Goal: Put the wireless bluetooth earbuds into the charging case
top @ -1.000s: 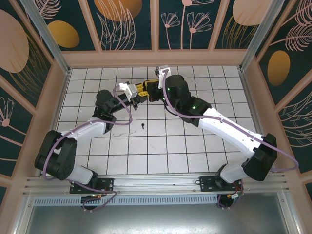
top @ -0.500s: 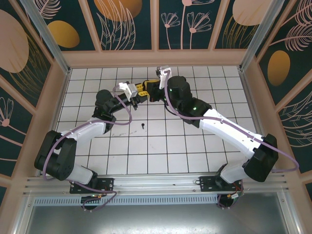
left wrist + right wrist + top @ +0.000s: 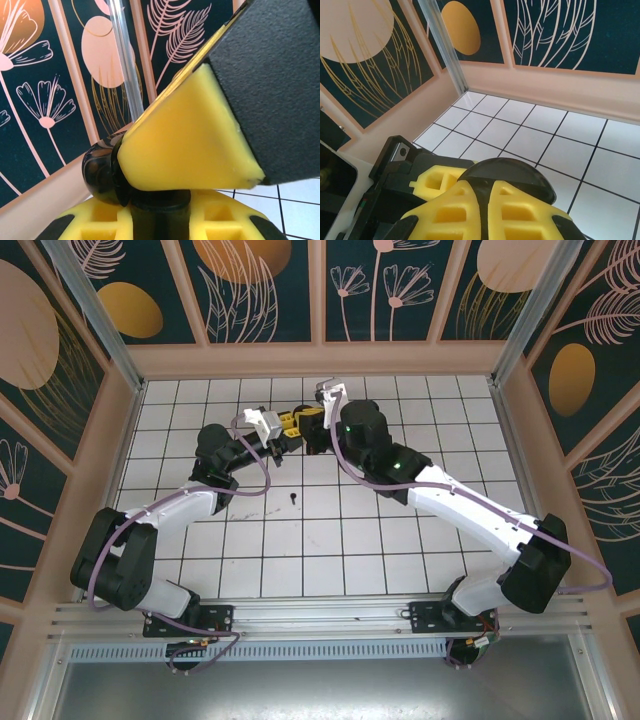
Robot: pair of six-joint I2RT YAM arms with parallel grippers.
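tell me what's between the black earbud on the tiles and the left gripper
Nothing: in the top view the white tiles between the black earbud and the left gripper are bare. That gripper is shut on a black case.

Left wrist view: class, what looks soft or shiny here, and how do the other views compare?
Left wrist: the near yellow finger pad looms slightly soft; the black case carries a faint sheen. Right wrist: yellow fingers and tiled table crisp. Top external: even light, faint shadows.

White gridded table (image 3: 330, 550), black earbud (image 3: 293, 499) (tiny)
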